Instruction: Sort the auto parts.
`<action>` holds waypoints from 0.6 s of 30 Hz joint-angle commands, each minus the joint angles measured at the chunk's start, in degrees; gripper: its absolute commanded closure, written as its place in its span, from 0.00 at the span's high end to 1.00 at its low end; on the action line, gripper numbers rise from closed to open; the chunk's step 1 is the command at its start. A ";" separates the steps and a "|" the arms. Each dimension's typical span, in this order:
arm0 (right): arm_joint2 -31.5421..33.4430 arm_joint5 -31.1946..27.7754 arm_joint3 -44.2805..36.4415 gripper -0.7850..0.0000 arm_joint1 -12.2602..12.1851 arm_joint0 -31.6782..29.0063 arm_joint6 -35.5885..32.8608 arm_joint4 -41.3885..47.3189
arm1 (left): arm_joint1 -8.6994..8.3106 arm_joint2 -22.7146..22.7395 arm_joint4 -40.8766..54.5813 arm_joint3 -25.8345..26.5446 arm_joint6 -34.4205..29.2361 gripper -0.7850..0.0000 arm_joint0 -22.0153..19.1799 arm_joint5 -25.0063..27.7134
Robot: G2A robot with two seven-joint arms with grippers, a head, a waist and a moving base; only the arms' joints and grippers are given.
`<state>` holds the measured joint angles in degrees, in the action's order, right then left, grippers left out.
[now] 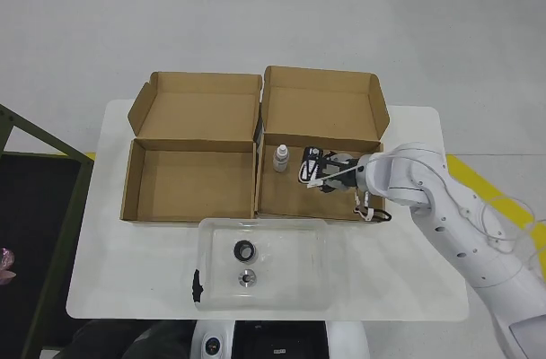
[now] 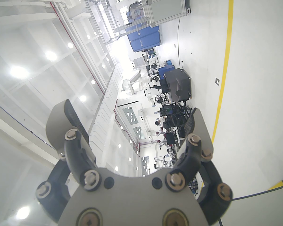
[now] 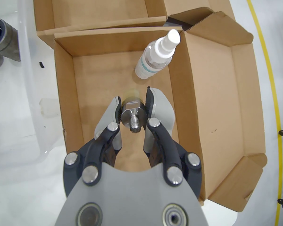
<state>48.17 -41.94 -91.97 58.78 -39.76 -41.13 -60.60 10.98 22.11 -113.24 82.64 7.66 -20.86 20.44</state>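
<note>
Well, the left gripper (image 2: 132,109) gapes wide, holding nothing. Left of the right-hand box (image 1: 286,193) sits a second box (image 1: 190,184). In front of the right-hand box, a clear tray (image 1: 295,280) holds two small parts (image 1: 246,249), hard to make out. Above that box, beside a spray bottle (image 1: 281,158), the right gripper (image 3: 133,95) pinches a threaded metal part (image 3: 131,115), its head half hidden.

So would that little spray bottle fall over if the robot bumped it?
The spray bottle stands upright, tall and narrow on a small base, so a nudge would likely tip it. It looks like clear plastic, so probably light. Its round body might then roll across the cardboard box floor.
</note>
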 commanded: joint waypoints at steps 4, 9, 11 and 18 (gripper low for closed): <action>-3.36 0.77 3.21 0.00 1.32 2.76 -1.80 -1.16 | 0.00 0.00 0.00 0.00 0.00 1.00 0.00 0.00; -6.52 1.04 6.79 0.00 2.82 5.20 -2.47 -1.46 | 0.00 0.00 0.00 0.00 0.00 1.00 0.00 0.00; -7.68 0.78 8.14 0.00 3.40 6.11 -2.73 -1.39 | 0.00 0.00 0.00 0.00 0.00 1.00 0.00 0.00; -11.18 1.06 11.55 0.00 5.30 8.99 -4.76 -3.27 | 0.00 0.00 0.00 0.00 0.00 1.00 0.00 0.00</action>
<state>37.39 -40.94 -80.82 63.87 -31.03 -45.69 -63.68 10.98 22.11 -113.24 82.64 7.66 -20.86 20.44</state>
